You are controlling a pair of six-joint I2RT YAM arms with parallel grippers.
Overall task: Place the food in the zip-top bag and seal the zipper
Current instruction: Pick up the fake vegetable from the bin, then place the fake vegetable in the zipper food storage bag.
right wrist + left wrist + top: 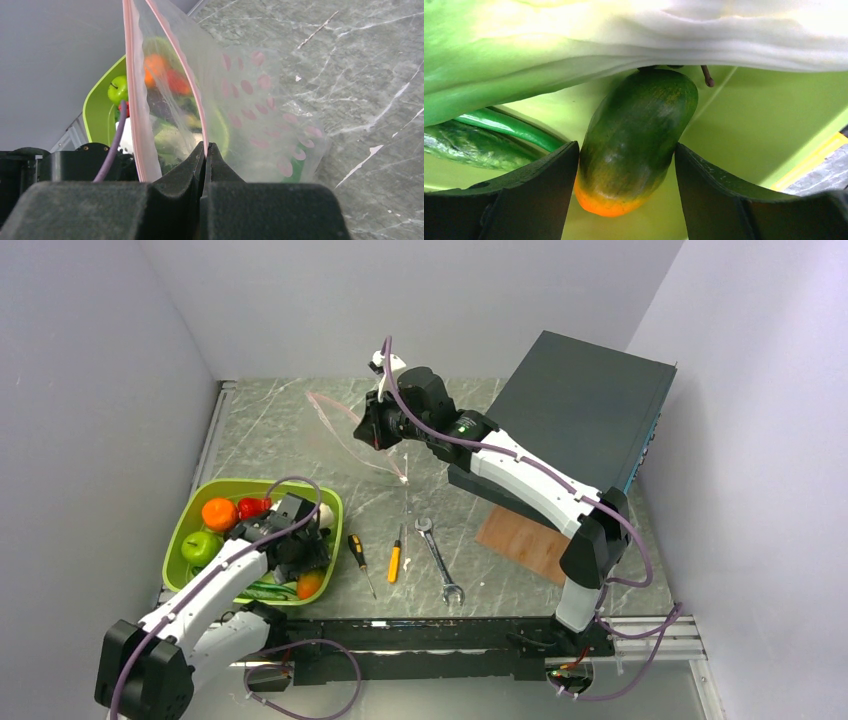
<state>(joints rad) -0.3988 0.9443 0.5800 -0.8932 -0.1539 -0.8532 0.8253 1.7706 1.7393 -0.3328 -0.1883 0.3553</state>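
My left gripper (pixel 303 558) is down in the lime-green tray (pixel 190 510). In the left wrist view its jaws are open around both sides of a dark green toy fruit with an orange tip (pixel 634 140), which lies under a pale white-green vegetable (pixel 624 35). An orange ball (pixel 219 513), a red piece (pixel 252 506), a green apple (pixel 200 547) and a curved green pepper (pixel 265 590) lie in the tray. My right gripper (pixel 375 432) is shut on the mouth edge (pixel 205 147) of the clear zip-top bag (pixel 250 100) and holds it up with its mouth agape; the pinkish zipper (pixel 132 75) runs upward.
Two screwdrivers (pixel 358 555) (pixel 396 560) and a wrench (pixel 440 562) lie on the marble table between the arms. A wooden board (pixel 525 540) and a large dark box (pixel 585 405) stand at the right. Grey walls close in the back and sides.
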